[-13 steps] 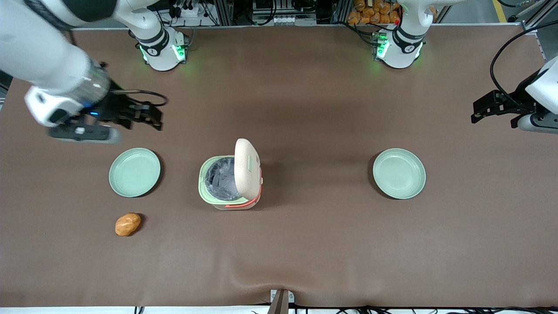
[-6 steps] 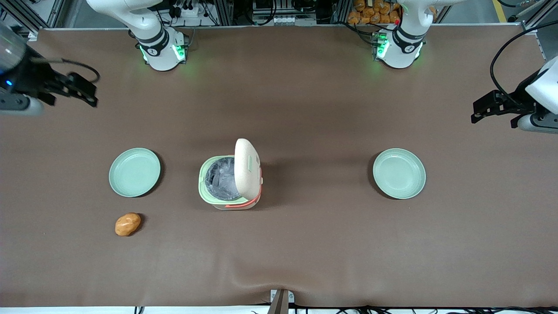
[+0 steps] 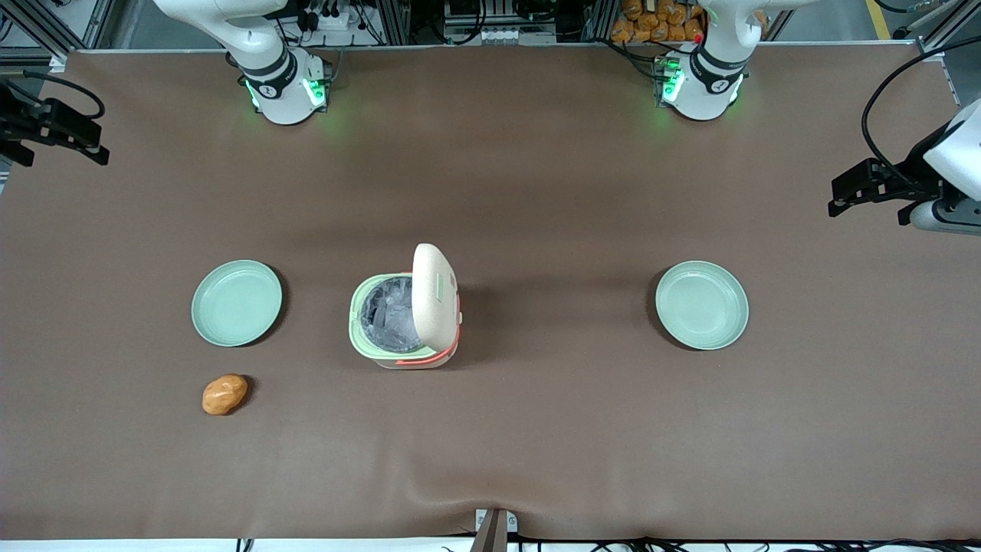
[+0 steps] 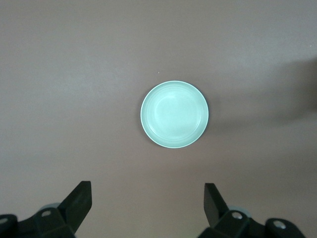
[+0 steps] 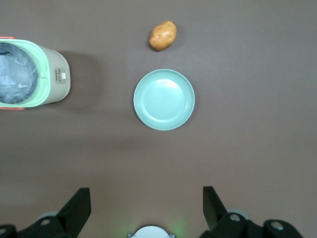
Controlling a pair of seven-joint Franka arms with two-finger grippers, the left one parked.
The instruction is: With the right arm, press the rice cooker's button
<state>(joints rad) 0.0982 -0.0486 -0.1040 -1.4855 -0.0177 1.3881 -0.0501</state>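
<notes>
Our fingers (image 5: 79, 208) stand wide apart, gripping nothing; the gripper (image 5: 146, 210) hangs high at the working arm's end of the table (image 3: 536, 192), well apart from everything. The cooker (image 3: 402, 318) sits mid-table, lid upright. Between us lies a plate (image 5: 164, 99), a potato (image 5: 163, 35) near it.

readable text: none | rice cooker (image 3: 404, 318) panel marks: too small to read
</notes>
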